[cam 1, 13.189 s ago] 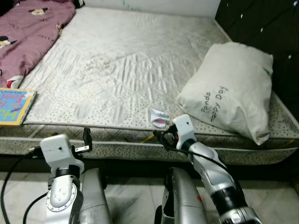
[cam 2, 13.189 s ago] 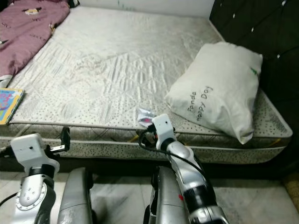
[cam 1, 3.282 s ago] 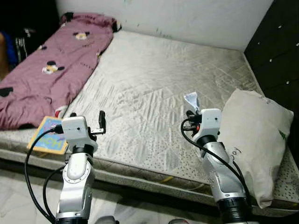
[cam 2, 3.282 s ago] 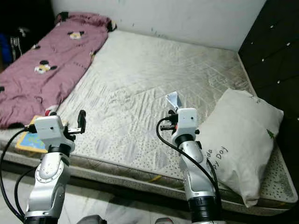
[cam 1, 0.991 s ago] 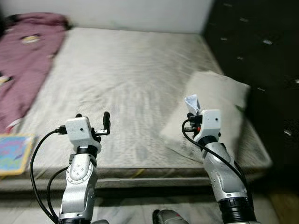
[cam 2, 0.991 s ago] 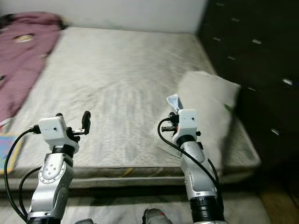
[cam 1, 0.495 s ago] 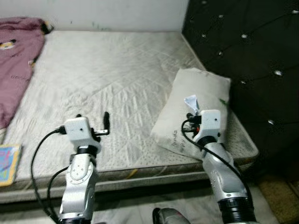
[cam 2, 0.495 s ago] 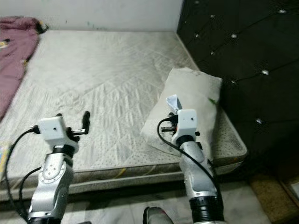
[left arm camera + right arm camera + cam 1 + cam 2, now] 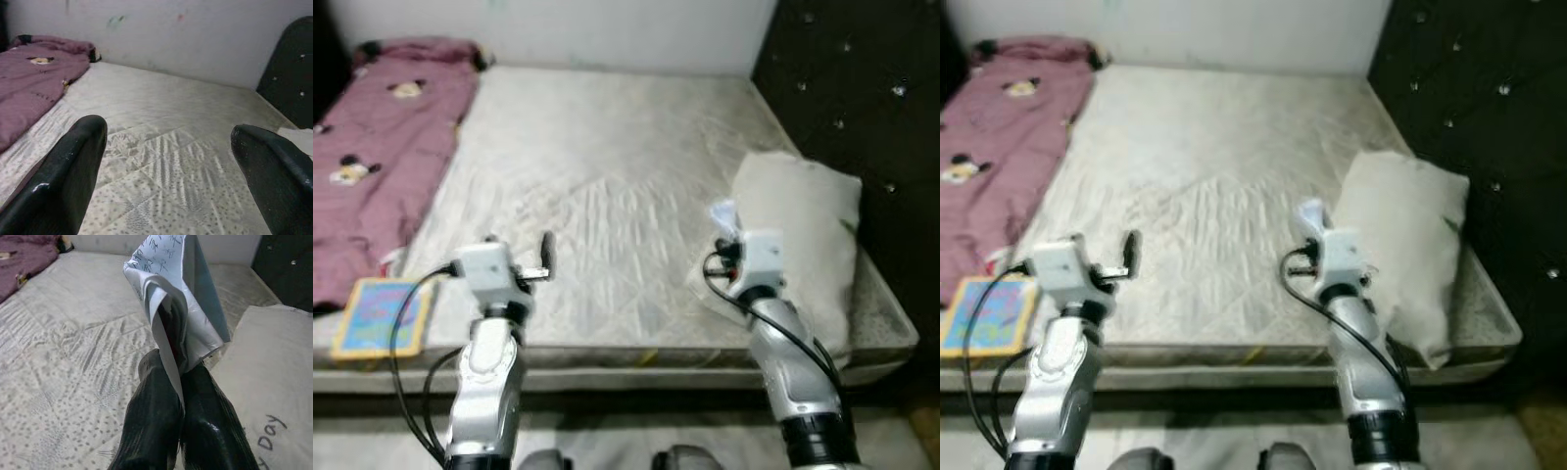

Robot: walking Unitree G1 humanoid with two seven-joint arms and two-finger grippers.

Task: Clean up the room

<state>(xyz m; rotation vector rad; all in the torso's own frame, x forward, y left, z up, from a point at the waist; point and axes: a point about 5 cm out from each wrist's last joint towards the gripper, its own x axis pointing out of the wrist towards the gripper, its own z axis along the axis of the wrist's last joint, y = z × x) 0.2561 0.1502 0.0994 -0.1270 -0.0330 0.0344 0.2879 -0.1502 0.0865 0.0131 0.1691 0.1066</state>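
My right gripper (image 9: 177,382) is shut on a crumpled white wrapper (image 9: 178,308) printed with writing; in the left eye view the wrapper (image 9: 723,216) stands above the raised right arm, in front of the mattress's near right part. My left gripper (image 9: 166,161) is open with nothing between its fingers (image 9: 73,166), held up over the mattress's front edge; in the left eye view one finger (image 9: 546,253) points upward. Both arms are raised in front of the bed.
A bare grey quilted mattress (image 9: 607,166) lies ahead. A white pillow (image 9: 803,245) rests at its right, against a dark tufted headboard (image 9: 862,88). A maroon blanket (image 9: 382,147) covers the left side. A colourful book (image 9: 377,318) lies at the front left corner.
The camera has swung back to the left, so the blanket and book are in view again. Both arms hold the same raised pose, the wrapper still in the right gripper.
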